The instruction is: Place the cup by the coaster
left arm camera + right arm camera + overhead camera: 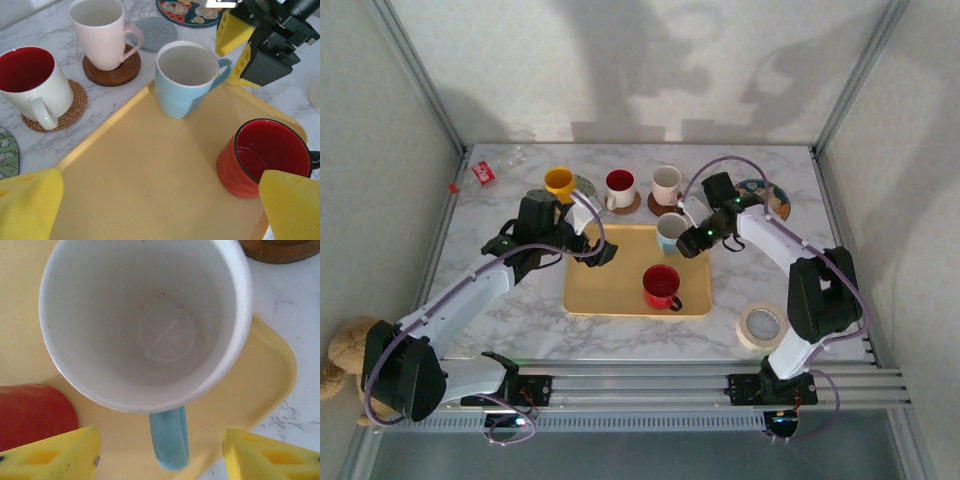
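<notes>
The blue cup [670, 232] stood upright, mouth up, on the far right corner of the yellow tray [610, 290]. Its handle [169, 437] pointed at the right gripper [160, 455]. That gripper's jaws were spread, one finger on either side of the handle, neither touching it. The left gripper [160, 210] hung over the tray's left side, its jaws also spread.

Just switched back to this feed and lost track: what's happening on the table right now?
The right hand is open at the blue cup, its fingers either side of the handle but not closed on it. The cup stands upright in the tray's far right corner, with a red cup nearer. The left hand hovers open over the tray, holding nothing. A grey coaster beyond the tray is bare.
</notes>
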Available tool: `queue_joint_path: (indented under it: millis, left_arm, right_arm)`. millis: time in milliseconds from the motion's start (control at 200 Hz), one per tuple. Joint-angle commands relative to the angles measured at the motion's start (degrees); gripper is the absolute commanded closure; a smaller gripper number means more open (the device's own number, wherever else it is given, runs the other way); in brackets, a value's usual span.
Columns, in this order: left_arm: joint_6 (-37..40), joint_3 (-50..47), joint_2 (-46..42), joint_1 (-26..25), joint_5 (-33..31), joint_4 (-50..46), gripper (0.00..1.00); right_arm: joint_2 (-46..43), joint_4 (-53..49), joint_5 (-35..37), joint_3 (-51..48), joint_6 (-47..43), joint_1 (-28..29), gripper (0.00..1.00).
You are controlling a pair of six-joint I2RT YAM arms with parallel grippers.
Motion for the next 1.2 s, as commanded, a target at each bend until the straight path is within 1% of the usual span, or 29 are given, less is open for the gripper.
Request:
queue_joint_path:
  millis: [0, 65, 330, 501, 581, 681, 746, 796, 1101, 1196]
  left_arm:
    - [0.91, 0.68, 0.68, -0.50, 1.43, 0.79, 0.00]
    - [1.04, 0.70, 0.70, -0.48, 1.44, 0.78, 0.00]
    - [1.08, 0.77, 1.46, -0.48, 1.52, 0.72, 0.00]
    - [1.40, 0.70, 1.62, -0.48, 1.61, 0.85, 0.00]
    - [1.39, 0.70, 1.67, -0.48, 1.61, 0.78, 0.00]
    - [1.43, 0.70, 1.76, -0.47, 1.61, 0.78, 0.00]
    - [1.33, 0.86, 1.84, -0.48, 1.61, 0.65, 0.00]
    - [1.33, 0.88, 1.98, -0.48, 1.61, 0.55, 0.00]
    - [0.87, 1.13, 2.19, -0.46, 1.70, 1.16, 0.00]
    - [0.86, 1.32, 2.55, -0.48, 1.87, 1.04, 0.00]
  right_arm:
    - [1.29, -0.38, -0.41, -0.33, -1.79, 0.98, 0.35]
    - [1.38, -0.35, -0.54, -0.56, -2.24, 1.17, 0.37]
    - [3.34, -0.71, 0.92, -0.12, -2.43, 1.60, 0.38]
    - [4.19, 1.07, 1.00, -0.53, -2.34, 2.04, 0.45]
    - [4.10, 1.98, 1.27, -0.87, -2.34, 2.13, 0.47]
    - [4.51, 2.37, 1.30, -0.74, -2.42, 2.13, 0.54]
    - [5.04, 2.50, 1.28, -0.67, -2.43, 2.27, 0.55]
    - [5.45, 2.51, 1.36, -0.56, -2.52, 2.31, 0.59]
    - [6.52, 2.80, 3.21, -0.73, -3.13, 2.84, 0.60]
    - [6.56, 2.82, 3.43, -0.65, -3.05, 2.93, 0.69]
